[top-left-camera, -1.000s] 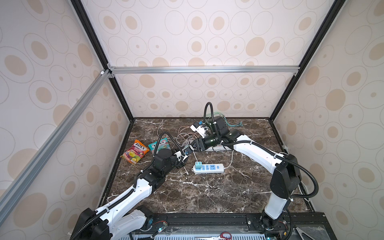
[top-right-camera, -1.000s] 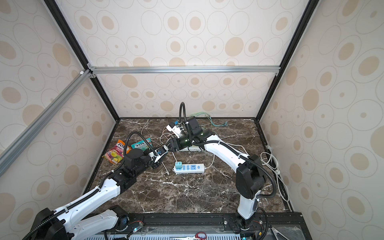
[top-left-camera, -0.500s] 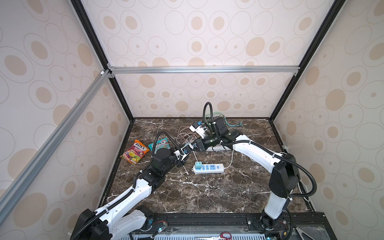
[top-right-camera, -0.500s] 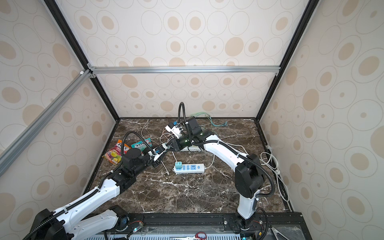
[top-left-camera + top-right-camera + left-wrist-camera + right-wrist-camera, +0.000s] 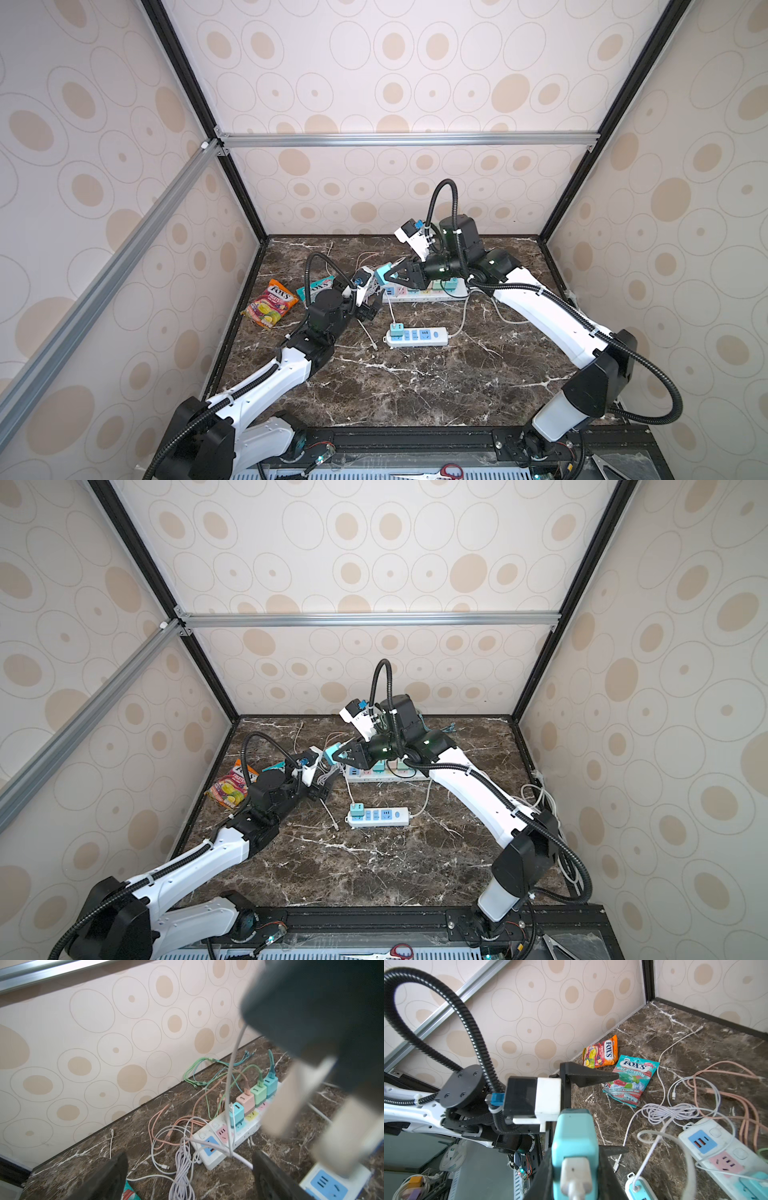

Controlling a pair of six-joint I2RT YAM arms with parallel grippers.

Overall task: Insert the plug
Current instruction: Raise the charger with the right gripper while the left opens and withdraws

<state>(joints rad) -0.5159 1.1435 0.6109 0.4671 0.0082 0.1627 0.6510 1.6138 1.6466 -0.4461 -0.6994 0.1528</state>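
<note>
Nearest on the table [image 5: 415, 395] lies a short power strip [image 5: 430, 336] with one teal charger [image 5: 397, 329] in its end socket and the rest of its sockets free. Just behind it the left end effector [image 5: 190, 1156] stands wide open with nothing between its fingers. Facing it, the right end effector [image 5: 390, 276] is clamped on the plug [image 5: 574, 1136], a teal block with a white USB connector [image 5: 575, 1176] seated in its face, held in the air above the near end of the long power strip [image 5: 209, 1159]. That strip carries four chargers in a row: blue [image 5: 236, 1113], pink [image 5: 247, 1103], green [image 5: 258, 1093] and teal [image 5: 271, 1084]. A pink socket [image 5: 223, 1132] beside them is empty. Off to the side lie two candy bags [image 5: 602, 1054], and loose cables [image 5: 199, 1076] trail to the back wall. The step in hand looks like carrying and aiming. The next move calls for turning the prongs, blurred here, down over a free socket and pressing straight in, clear of the slack cable. I cannot tell which strip is meant.
</note>
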